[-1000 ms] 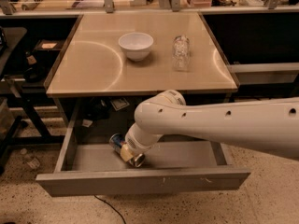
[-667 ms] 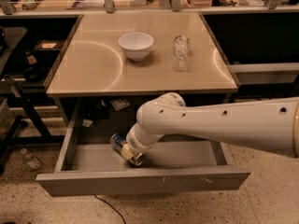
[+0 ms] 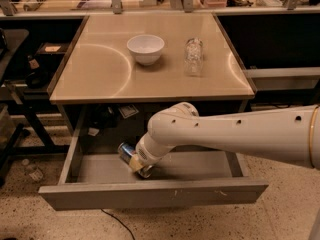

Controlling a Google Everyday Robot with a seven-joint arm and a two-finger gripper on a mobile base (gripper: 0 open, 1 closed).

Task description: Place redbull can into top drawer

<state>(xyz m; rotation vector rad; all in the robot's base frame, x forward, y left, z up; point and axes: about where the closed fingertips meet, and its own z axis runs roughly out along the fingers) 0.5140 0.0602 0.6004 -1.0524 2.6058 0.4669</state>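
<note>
— Hardly anything has moved since a second ago. Your white robot arm (image 3: 225, 131) keeps the same reach below the table's front edge, and the can is tilted just as it was.

— So where is the can?

— Your slim silver-and-blue redbull can (image 3: 125, 150) is inside the wide grey metal top drawer (image 3: 150, 195). The drawer stands pulled out from under the beige flat-topped table (image 3: 100, 79). The can sits below the table's front edge, toward the table's left half as the camera sees it. It is slanted, with its blue end up and nearer the table and its shiny end down and farther out from the table.

— And the gripper?

— Your gripper (image 3: 136, 163) is down in the drawer too, just out from under the table's front edge. It is opening around the can's middle, with a tan pad (image 3: 134, 165) lying across the can. You cannot tell from this view whether the can's low end touches the drawer floor.

— What is on the table?

— You have a round white bowl (image 3: 145, 48) near the middle of the table top. A clear glass jar (image 3: 193, 56) stands upright on the table to the bowl's right, apart from it. Both are well away from the can.
</note>
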